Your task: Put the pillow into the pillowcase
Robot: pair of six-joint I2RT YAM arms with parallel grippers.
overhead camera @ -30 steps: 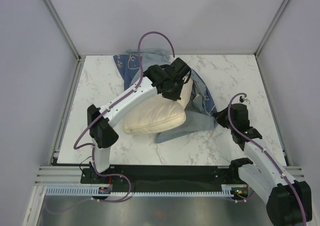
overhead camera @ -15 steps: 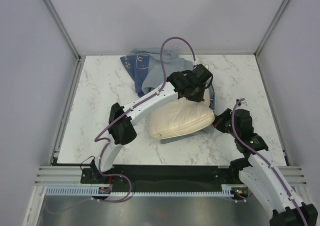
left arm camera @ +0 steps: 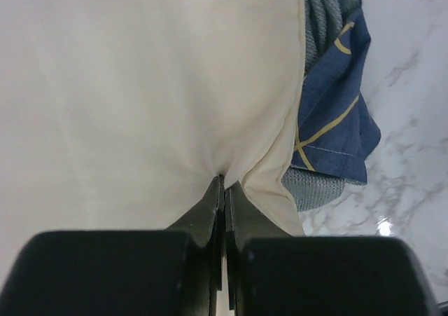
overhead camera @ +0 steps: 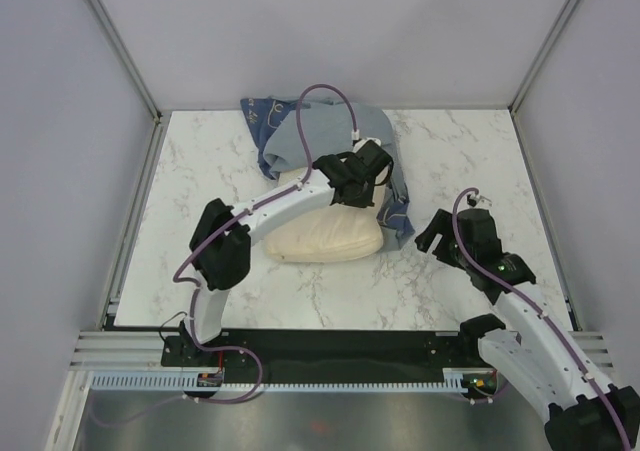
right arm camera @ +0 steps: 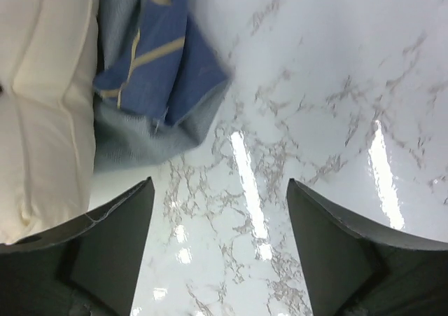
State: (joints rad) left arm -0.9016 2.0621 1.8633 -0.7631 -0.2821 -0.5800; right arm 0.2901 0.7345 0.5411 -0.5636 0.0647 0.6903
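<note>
The cream pillow (overhead camera: 320, 239) lies mid-table, its far edge under the bunched blue pillowcase (overhead camera: 335, 136). A flap of the pillowcase hangs down past the pillow's right end. My left gripper (overhead camera: 358, 193) is shut on a pinch of the pillow's fabric near its far right corner. In the left wrist view the gripper (left arm camera: 224, 180) nips the pillow (left arm camera: 140, 85), with the pillowcase (left arm camera: 336, 134) beside it. My right gripper (overhead camera: 433, 234) stands open over bare marble, right of the cloth. The right wrist view has the gripper (right arm camera: 220, 190) holding nothing, the pillowcase (right arm camera: 161, 71) and pillow (right arm camera: 42, 106) ahead-left.
The white marble table (overhead camera: 200, 171) is walled by grey panels at the back and both sides. A purple cable (overhead camera: 320, 96) loops above the left arm over the pillowcase. Bare marble shows to the left and along the front edge.
The right gripper has opened, let go of the pillowcase edge, and now sits just clear of it. The left arm swung the pillow right, then back left; the pillowcase bunched behind it.
</note>
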